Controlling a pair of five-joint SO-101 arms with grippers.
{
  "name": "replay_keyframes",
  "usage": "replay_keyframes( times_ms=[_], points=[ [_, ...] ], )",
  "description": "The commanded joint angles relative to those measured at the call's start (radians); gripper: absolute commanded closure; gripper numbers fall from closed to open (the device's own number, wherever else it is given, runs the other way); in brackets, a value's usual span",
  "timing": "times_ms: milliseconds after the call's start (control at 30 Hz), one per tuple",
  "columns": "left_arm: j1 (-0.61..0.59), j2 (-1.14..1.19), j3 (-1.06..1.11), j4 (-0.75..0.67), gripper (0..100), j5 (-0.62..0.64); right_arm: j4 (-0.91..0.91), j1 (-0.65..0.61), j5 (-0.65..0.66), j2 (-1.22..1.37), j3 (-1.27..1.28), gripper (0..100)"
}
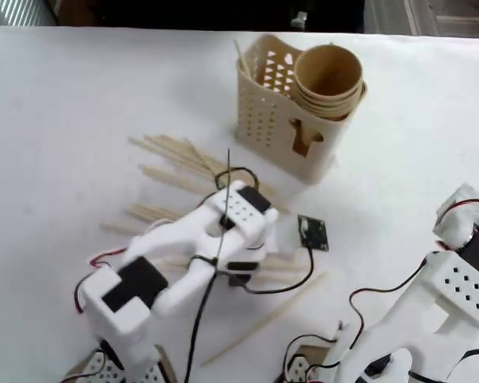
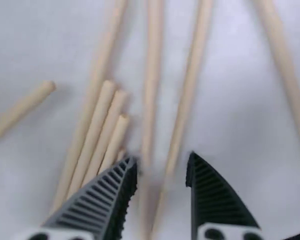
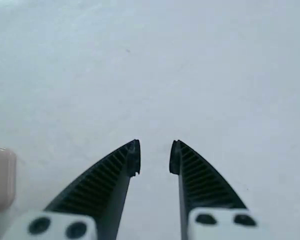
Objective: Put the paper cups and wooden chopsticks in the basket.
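Left gripper (image 2: pixel 161 167), jaws apart, straddles wooden chopsticks (image 2: pixel 151 75) lying on the table (image 2: pixel 240 125); our right gripper (image 3: pixel 154 157) also gapes. We see stacked paper cups (image 1: pixel 329 78) standing in the basket (image 1: pixel 263 121), one chopstick (image 1: pixel 242 54) beside them.

beige basket (image 1: pixel 259 120) w/ cutouts, tan cups (image 1: pixel 329 80)
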Motion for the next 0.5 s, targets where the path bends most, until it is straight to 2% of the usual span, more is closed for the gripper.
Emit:
replay_keyframes(
  times_ms=[0,133,333,467],
  points=[
    [0.033,0.033,-0.078,0.020,85,0.063,-0.019,0.008,-0.003,-0.021,-0.006,89.0],
    [0.068,0.056,-0.091,0.040,98,0.068,-0.019,0.008,-0.003,-0.022,-0.008,89.0],
    [0.101,-0.015,-0.029,0.044,98,0.117,-0.019,0.008,-0.003,-0.022,-0.008,89.0],
    [0.096,-0.151,-0.025,0.135,98,0.124,-0.019,0.008,-0.003,-0.022,-0.008,89.0]
  ],
)
